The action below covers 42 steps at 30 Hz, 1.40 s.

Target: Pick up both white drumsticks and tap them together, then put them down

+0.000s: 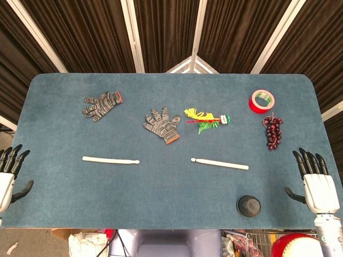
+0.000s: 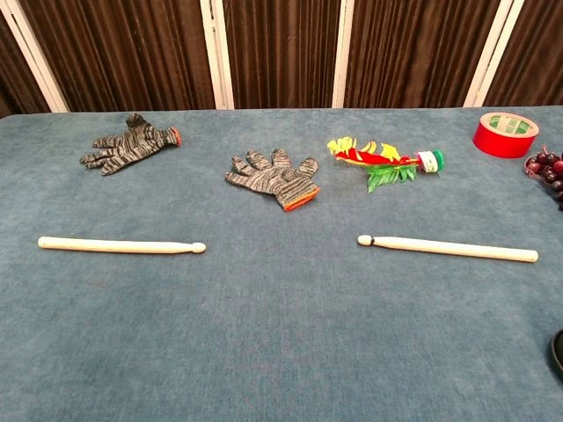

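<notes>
Nearest us a black bowl (image 1: 248, 205) sits on the blue surface (image 1: 161, 198). We see both white drumsticks, left drumstick (image 1: 110, 159) and right drumstick (image 1: 220, 164), lying apart, tips inward, below two gloves (image 1: 162, 126). Our left hand (image 1: 10, 174) and right hand (image 1: 316, 184) hover at the edges, fingers spread, holding nothing.

You're working over a matt blue cloth table (image 1: 161, 214), felt-like and slightly napped. Both drumsticks (image 2: 121, 245) (image 2: 449, 249) look smooth, pale and faintly satin. The two gloves (image 2: 127, 145) (image 2: 274, 178) are rough grey knit with orange cuffs. The tape (image 2: 504, 134) is glossy red plastic. The grapes (image 1: 273, 133) shine darkly.
</notes>
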Each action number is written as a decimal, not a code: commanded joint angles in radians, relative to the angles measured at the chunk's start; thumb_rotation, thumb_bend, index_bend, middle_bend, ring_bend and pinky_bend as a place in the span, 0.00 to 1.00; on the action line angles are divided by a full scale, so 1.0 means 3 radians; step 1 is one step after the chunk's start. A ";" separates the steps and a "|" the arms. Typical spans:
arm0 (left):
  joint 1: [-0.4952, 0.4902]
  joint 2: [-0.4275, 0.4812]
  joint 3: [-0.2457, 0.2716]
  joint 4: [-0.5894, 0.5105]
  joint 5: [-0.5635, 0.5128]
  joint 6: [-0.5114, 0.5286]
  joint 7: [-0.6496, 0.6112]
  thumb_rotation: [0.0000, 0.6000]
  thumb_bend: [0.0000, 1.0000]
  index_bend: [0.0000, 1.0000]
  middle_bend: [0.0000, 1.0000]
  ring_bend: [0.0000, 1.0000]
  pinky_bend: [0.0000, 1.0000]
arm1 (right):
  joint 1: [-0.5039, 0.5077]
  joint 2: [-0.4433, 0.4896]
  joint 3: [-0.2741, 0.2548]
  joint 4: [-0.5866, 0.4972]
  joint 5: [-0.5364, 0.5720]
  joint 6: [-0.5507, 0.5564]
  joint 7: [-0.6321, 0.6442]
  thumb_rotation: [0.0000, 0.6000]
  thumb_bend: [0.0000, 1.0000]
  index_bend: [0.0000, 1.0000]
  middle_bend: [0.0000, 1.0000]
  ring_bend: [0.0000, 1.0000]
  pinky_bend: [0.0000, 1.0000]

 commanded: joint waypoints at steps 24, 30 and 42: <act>-0.0007 0.0034 -0.0117 0.0011 -0.0162 -0.0001 -0.0168 1.00 0.28 0.12 0.02 0.00 0.00 | 0.0199 -0.0118 0.0006 -0.0159 0.0103 -0.0402 0.0012 1.00 0.19 0.11 0.08 0.12 0.01; -0.0015 0.0040 -0.0137 0.0019 -0.0208 -0.0020 -0.0167 1.00 0.25 0.12 0.02 0.00 0.00 | 0.0489 -0.0302 0.0222 -0.0345 0.0529 -0.0775 -0.0440 1.00 0.19 0.17 0.14 0.14 0.01; -0.0001 0.0073 -0.0149 0.0020 -0.0234 -0.0008 -0.0240 1.00 0.25 0.12 0.03 0.00 0.00 | 0.0932 -0.0947 0.0433 -0.0177 0.1405 -0.1044 -0.1458 1.00 0.19 0.31 0.26 0.21 0.01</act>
